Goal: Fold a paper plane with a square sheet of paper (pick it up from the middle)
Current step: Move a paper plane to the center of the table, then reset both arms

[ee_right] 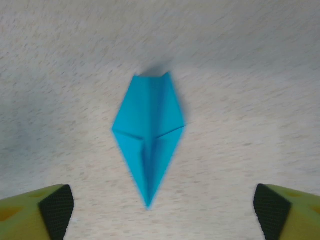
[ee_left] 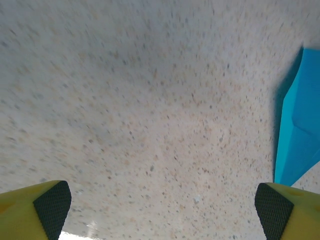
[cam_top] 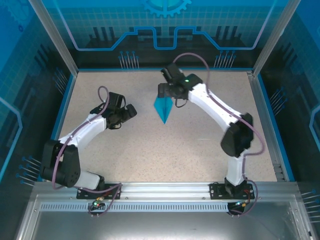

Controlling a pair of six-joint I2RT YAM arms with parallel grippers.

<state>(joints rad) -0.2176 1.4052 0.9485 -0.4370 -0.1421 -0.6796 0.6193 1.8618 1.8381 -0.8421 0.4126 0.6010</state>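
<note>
The paper plane (cam_top: 162,108) lies on the speckled table (cam_top: 150,150), a little beyond its middle, with its sharp nose pointing toward the arms' bases. The right end effector (cam_top: 166,91) hangs just past the blunt tail, its fingers (ee_right: 56,210) spread wide and holding nothing. The left end effector (cam_top: 129,111) sits near the plane's left side, also spread wide and empty.

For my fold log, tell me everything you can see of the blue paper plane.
The turquoise-blue folded paper plane is a slim kite of thin paper with a lengthwise centre crease, two short slanting folds and a notched blunt end. It lies on the speckled beige table, tip toward its near edge, ungripped.
</note>
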